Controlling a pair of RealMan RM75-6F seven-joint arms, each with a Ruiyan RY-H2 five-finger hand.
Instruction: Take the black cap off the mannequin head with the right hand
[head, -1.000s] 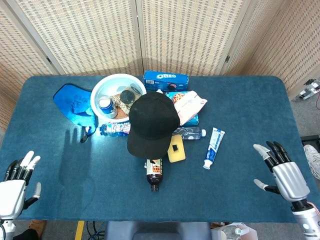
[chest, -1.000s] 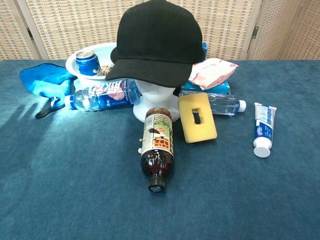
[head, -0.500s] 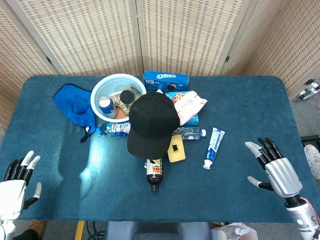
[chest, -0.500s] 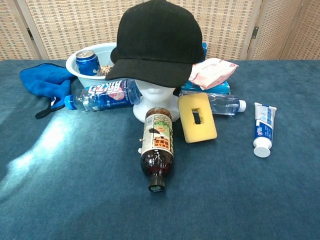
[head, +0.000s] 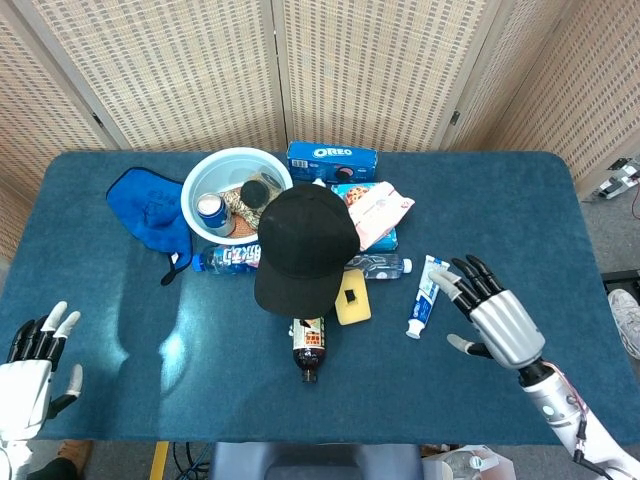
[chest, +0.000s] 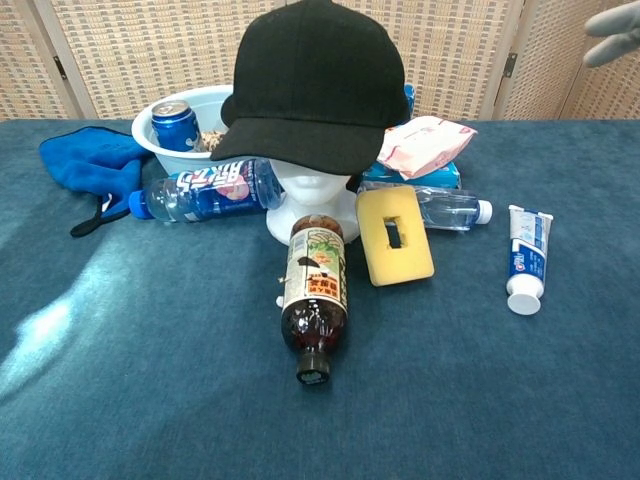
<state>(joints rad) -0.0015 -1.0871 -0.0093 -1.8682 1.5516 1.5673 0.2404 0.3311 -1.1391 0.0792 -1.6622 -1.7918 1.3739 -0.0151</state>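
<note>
One task item, not yet handled: the black cap (chest: 315, 85) sits fully seated on the white mannequin head (chest: 312, 205) at the middle of the bench (head: 120, 380), brim toward the robot. Every step is left: reach, grasp, lift clear.

Right hand (head: 495, 320): holds nothing, fingers spread, hovering above the bench just beside the toothpaste tube (head: 422, 296), well apart from the cap. Only two grey fingertips show at the upper right corner of the chest view.
Left hand (head: 30, 365): holds nothing, fingers apart, at the near left edge of the bench.

Materials and shapes:
- Cap: matte black cloth, domed crown, stiff curved brim; judged soft enough to be pinched at crown or brim.
- Mannequin head: smooth, white, only its lower face and base visible under the brim.
- Bench cover: dark blue, short-napped fabric.
- Brown bottle (chest: 314, 296): glossy, cylindrical, lying on its side with its black lid toward the robot, its base touching the mannequin's foot.
- Yellow sponge (chest: 394, 235): porous block with a rectangular slot, propped just beside the mannequin head.
- Clear water bottles, lying flat on either side.
- White bowl (head: 215, 170): round, smooth, holding a blue can.
- Blue cloth (head: 150, 205): crumpled, left of the bowl.
- Oreo box (head: 331, 159): blue card, behind the cap.
</note>
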